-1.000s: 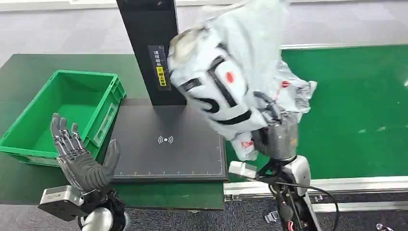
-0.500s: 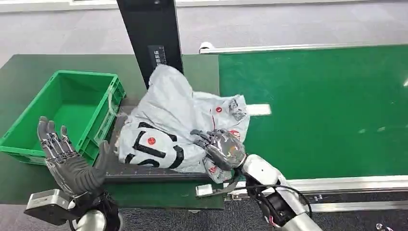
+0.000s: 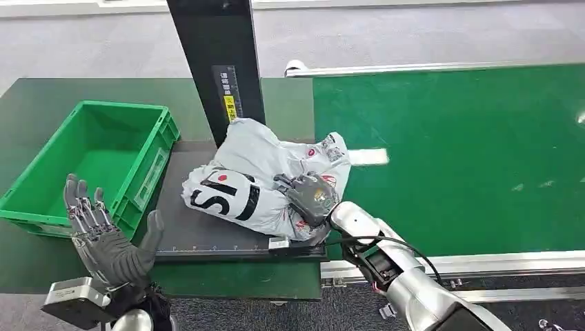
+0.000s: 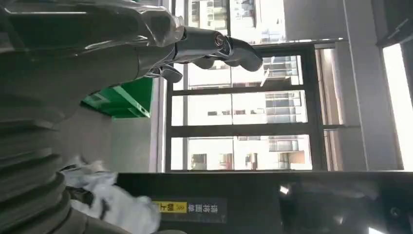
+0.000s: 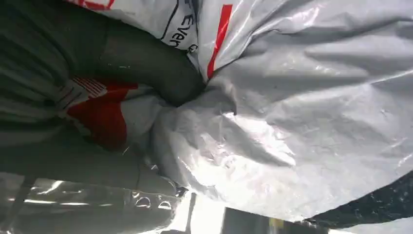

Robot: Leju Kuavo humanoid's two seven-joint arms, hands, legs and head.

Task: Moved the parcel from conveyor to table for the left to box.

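Parcel down on the black scanner pad, centre of the head view, a crumpled white poly bag with black lettering and small red marks. It slumps against the foot of the black post, and its right end hangs off the pad towards the green conveyor belt.

My right hand sits on the bag's lower right end, palm down, arm coming up from the lower right corner. In the right wrist view my thumb presses deep into a fold of the grey-white plastic, film bunched around it, so I have a grip on the bag.

My left hand is up in the lower left of the head view, palm turned towards the centre, fingers spread and upright, nothing in it. It hovers just in front of the green crate, which stands at the left beside the pad. From the left wrist camera my fingers curl out against bright windows.

A second ago the bag was high in the air on my raised right arm. Half a second ago it had landed, spread wider. Now it is bunched tighter and pulled a little right, my right hand slightly further up and left in the head view. My left hand has hardly shifted.
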